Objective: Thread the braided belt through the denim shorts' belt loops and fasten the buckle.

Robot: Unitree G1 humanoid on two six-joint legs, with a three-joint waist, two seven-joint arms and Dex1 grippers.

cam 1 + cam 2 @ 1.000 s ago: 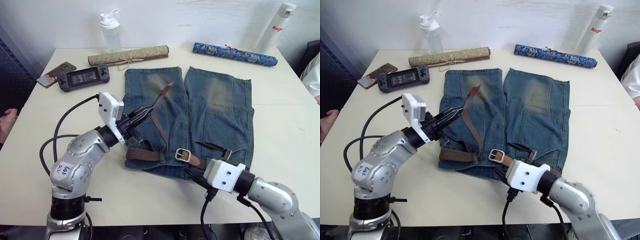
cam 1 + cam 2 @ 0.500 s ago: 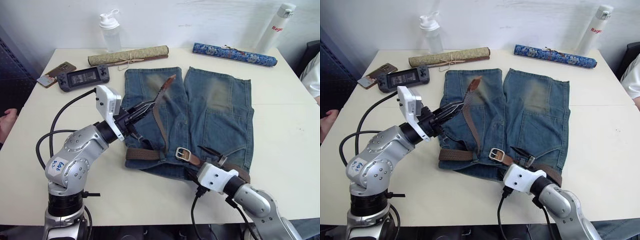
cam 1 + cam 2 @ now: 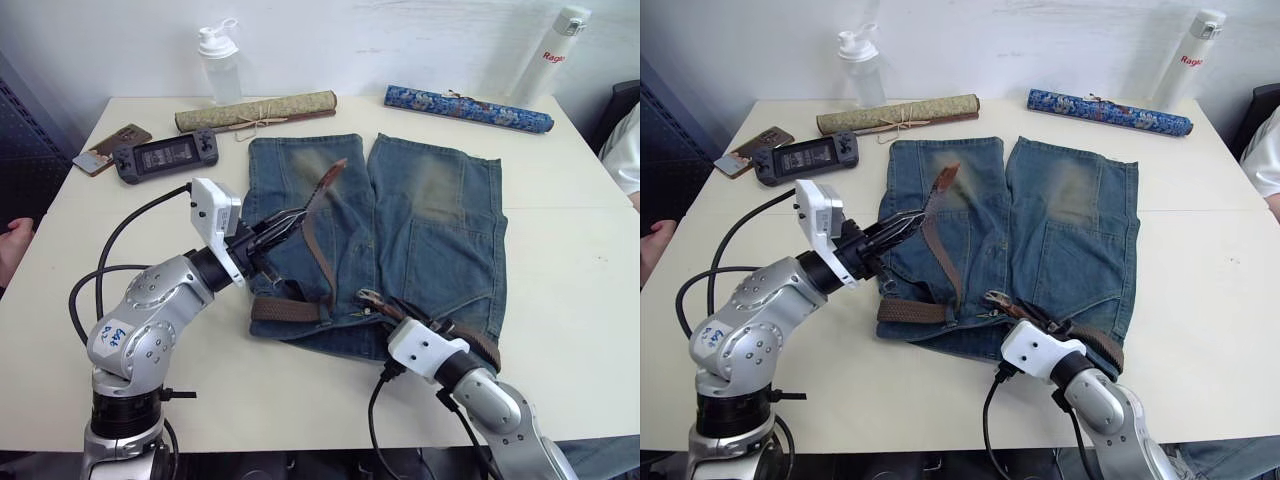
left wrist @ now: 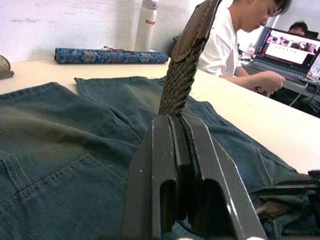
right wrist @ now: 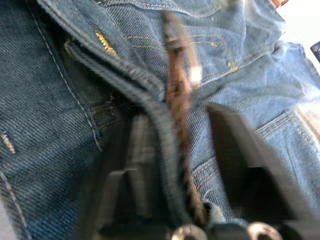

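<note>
My left pincer is clamped on the belt, lifting its tip end off the shorts, which lie mid-surface. My right pincer is spread at the waistband by the near edge, straddling denim and belt near the buckle.

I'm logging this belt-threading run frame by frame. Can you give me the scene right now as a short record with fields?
left end effector: shut on the braided belt near its leather tip, holding it lifted above the denim shorts
right end effector: open, fingers either side of the belt at the waistband
buckle: by the right end effector, unfastened
belt: partly along the waistband
background: two rolled scrolls, two bottles, game console, phone
</note>
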